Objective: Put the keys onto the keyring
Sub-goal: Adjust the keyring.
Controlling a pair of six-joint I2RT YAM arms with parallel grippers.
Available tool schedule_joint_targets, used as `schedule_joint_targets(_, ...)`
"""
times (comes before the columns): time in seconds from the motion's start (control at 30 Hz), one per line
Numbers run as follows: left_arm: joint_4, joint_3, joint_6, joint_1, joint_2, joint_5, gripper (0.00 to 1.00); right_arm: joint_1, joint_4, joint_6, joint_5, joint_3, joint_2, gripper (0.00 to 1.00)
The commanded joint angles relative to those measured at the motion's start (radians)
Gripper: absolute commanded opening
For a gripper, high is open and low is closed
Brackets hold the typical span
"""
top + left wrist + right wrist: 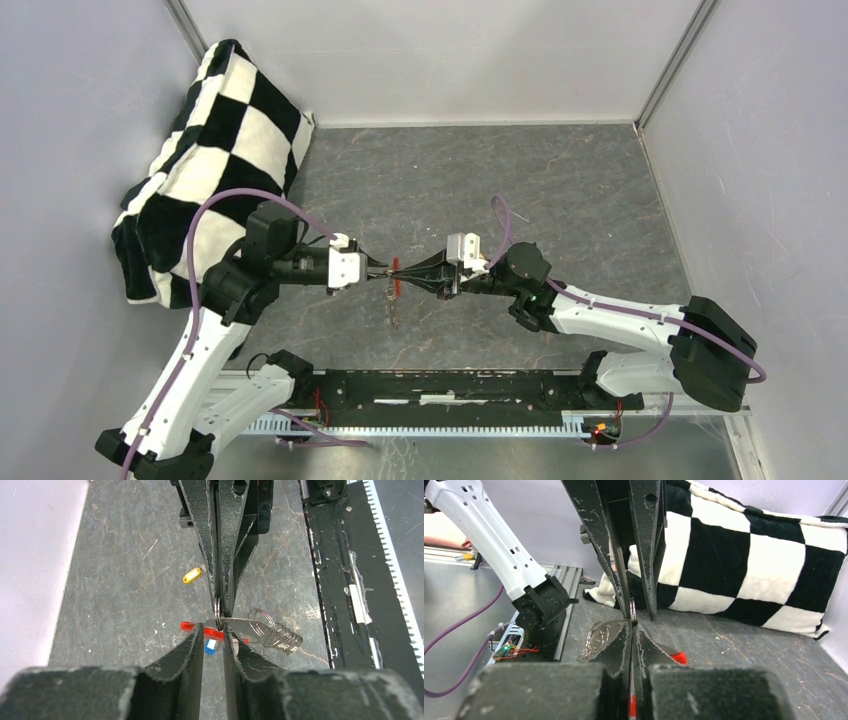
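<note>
My right gripper [632,625] is pinched almost shut on a thin metal ring [218,614], and a grey key [240,622] juts sideways from the pinch toward the rail [450,385]. My left gripper [214,631] is open only a slit, its tips straddling that ring. The red keyring [212,631] shows right under both sets of tips; I cannot tell whether it hangs or lies on the table. A blue key [211,647] sits by it and a yellow key [191,575] lies apart.

The risk, as I judge it: the tips are nose to nose, so a slightly misaimed push could knock fingers together, twist the ring out of the pinch and drop the key.

The table [560,190] is grey and scratched. Pale walls [450,50] close it in, with a checked pillow [220,130] in the far left corner.
</note>
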Motion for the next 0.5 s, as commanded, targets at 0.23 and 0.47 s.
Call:
schedule_joint_targets(0.23,0.011,0.001,-0.041,-0.002,-0.002,0.044,0.14,-0.004,0.07,0.01,-0.015,0.03,0.001,0.0)
schedule_joint_targets(0.47,0.009,0.005,-0.042,-0.001,0.015,0.068,0.22,-0.003,0.074,0.037,-0.022,0.03,0.006,0.01)
